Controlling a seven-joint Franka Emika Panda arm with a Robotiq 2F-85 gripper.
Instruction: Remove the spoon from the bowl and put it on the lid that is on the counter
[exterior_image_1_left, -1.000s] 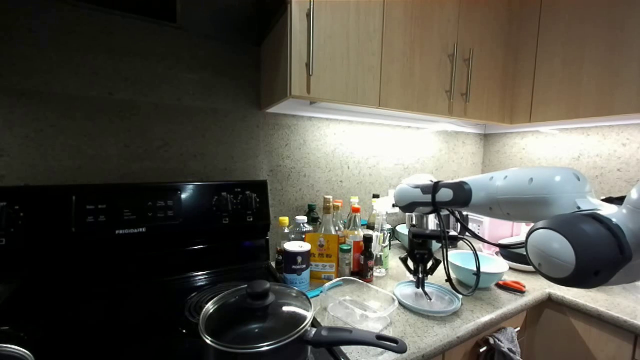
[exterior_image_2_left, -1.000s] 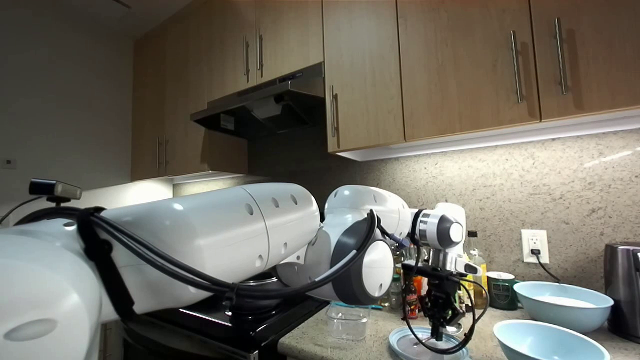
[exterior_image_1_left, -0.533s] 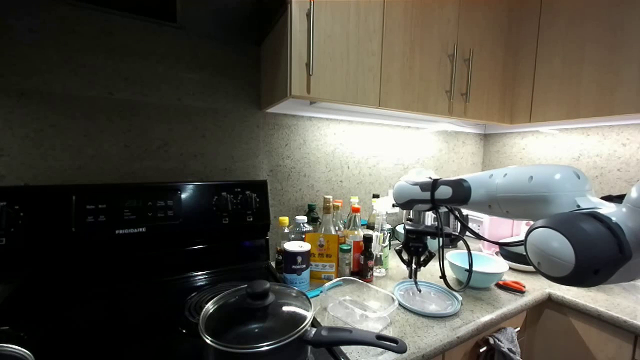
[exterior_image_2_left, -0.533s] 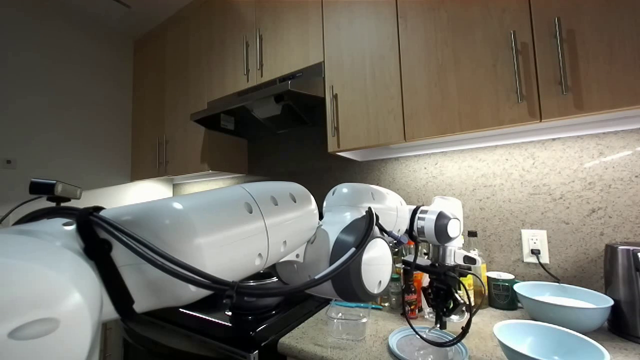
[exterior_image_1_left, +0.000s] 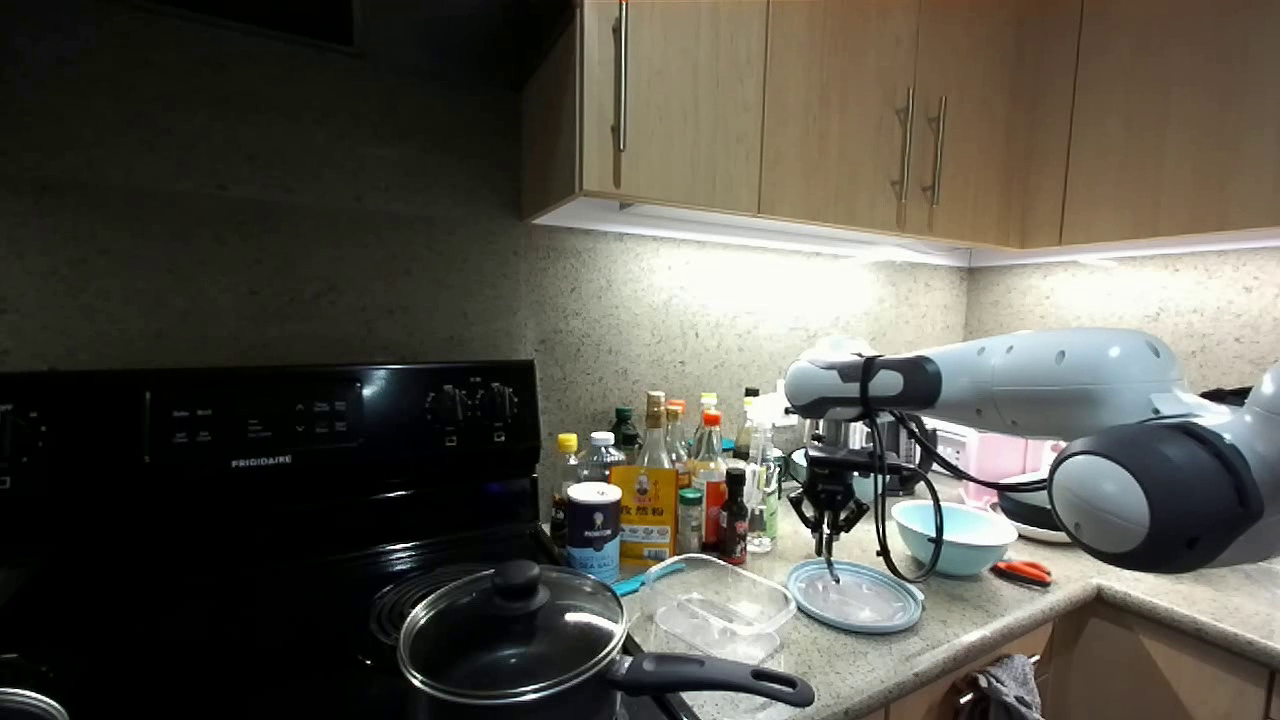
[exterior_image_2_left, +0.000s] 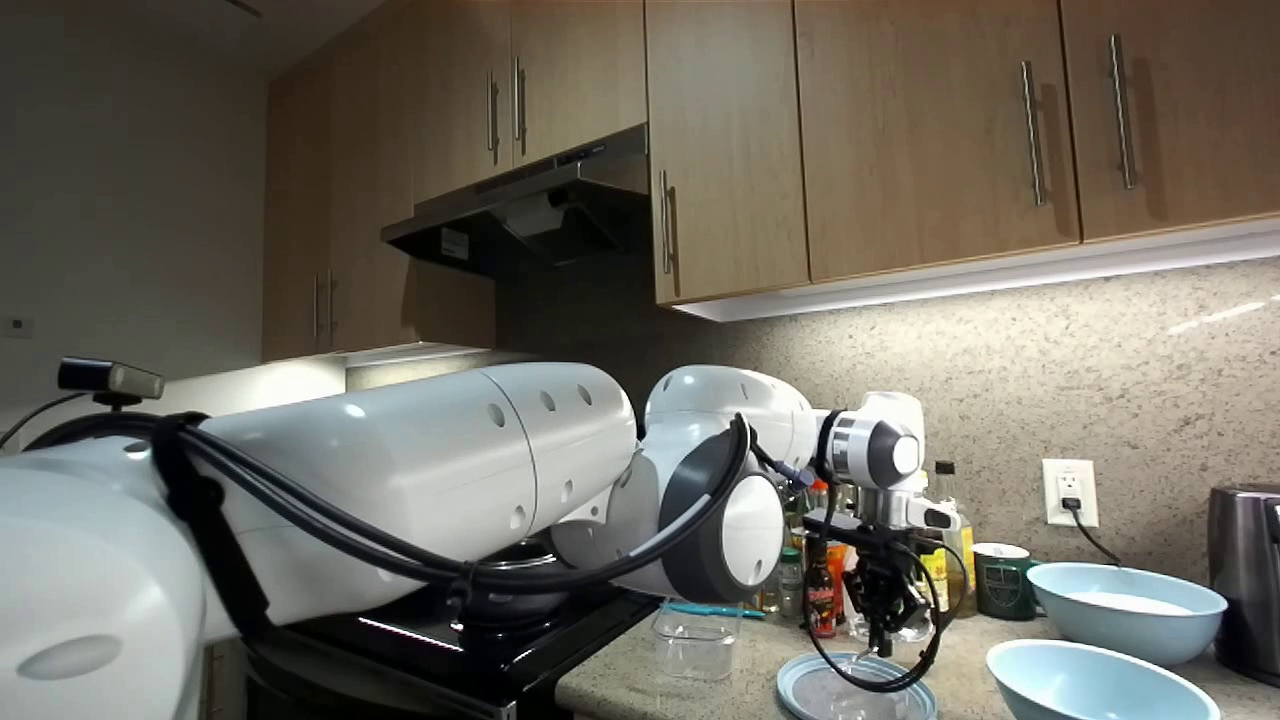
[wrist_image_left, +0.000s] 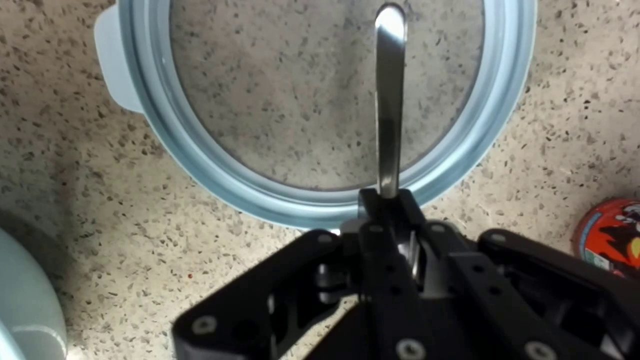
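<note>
The gripper (wrist_image_left: 391, 196) pinches the spoon (wrist_image_left: 390, 105), which reaches over the rim of the lid (wrist_image_left: 182, 140); whether they touch is hard to tell. The bowl (exterior_image_1_left: 955, 552) stands just beside the lid on the counter (exterior_image_1_left: 985, 607).

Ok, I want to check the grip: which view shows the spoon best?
The wrist view: the metal spoon shows its handle large and clear against the blue-rimmed lid, up to where the gripper clamps it. Both exterior views show a thin sliver by the gripper, the rest hard to make out.
</note>
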